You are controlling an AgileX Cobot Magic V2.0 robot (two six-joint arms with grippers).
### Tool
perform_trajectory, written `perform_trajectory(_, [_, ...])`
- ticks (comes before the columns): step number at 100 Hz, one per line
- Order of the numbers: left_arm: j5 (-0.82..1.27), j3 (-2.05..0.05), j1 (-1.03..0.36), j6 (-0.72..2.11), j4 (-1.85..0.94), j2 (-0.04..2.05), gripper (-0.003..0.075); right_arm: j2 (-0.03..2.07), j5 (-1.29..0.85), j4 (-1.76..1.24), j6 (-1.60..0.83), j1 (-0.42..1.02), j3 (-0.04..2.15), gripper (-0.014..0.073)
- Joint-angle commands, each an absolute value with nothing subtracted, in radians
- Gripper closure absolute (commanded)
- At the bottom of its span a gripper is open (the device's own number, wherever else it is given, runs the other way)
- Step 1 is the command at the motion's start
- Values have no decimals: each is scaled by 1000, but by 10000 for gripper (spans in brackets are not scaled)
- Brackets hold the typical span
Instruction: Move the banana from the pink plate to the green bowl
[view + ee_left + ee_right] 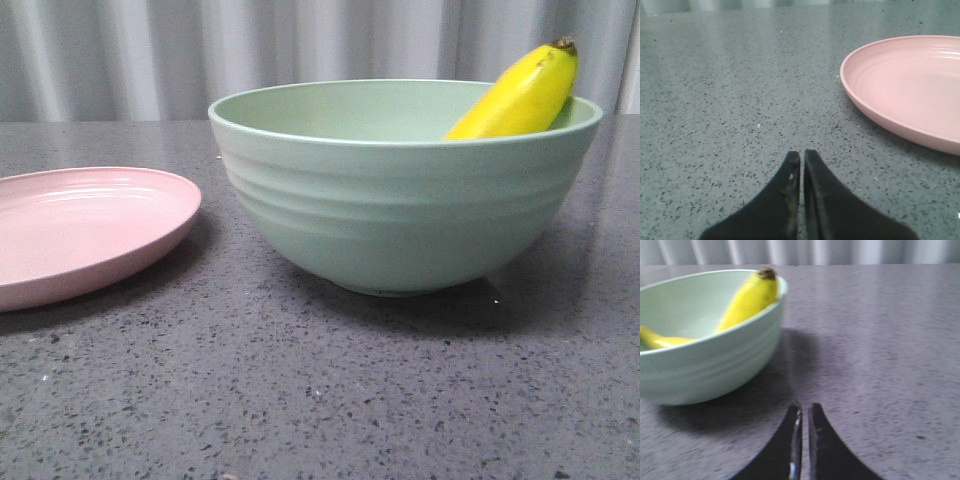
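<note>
One banana (pixel 520 97) shows in the front view, bright yellow and smooth, with a dark stem tip and a few tiny dark specks. It lies inside the green bowl (pixel 400 200), its stem end leaning on the rim at the robot's right and rising above it. That bowl is the single bowl here: deep, pale mint, matte, with horizontal ridges round its outer wall. To its left, apart from it, sits one pink plate (pixel 80 235), shallow and glossy, with nothing on it. Both stand on the dark speckled counter (pixel 320 400).

From the left wrist view, the left pincer (pixel 802 156) hovers low over the counter (pixel 730 100) with its two dark fingers pressed almost together, only a thin slit between them, gripping nothing. The pink plate (pixel 910 85) lies near it, bare.

From the right wrist view, the right pincer (pixel 804 409) is likewise drawn narrow, a slim gap between the fingers, holding nothing. The green bowl (pixel 705 365) stands near it on the counter (pixel 880 340). The banana (pixel 747 300) curves down from the rim across the bowl's inside, its other end resting low against the inner wall.
</note>
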State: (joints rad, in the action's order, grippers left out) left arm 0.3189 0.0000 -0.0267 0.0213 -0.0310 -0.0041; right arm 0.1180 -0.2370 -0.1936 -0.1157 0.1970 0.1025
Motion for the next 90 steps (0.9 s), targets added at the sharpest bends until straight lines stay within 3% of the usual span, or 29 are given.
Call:
perform_trajectory(1, [259,12,-28,14,-40,-34,741,126,-64,-181,-122,131,82,647])
perform_trajectory(22, [259,12,-28,14,-40,-34,741,126,133,-143,-107,20,-33,647])
perform_trajectory(55, [259,12,-28,14,-40,-34,741,-37,-31,-22,-30,-90,-31,647])
perform_trajectory(90, [259,12,-28,14,-40,-34,741,-34,-309,-13,-25,-124,-31,647])
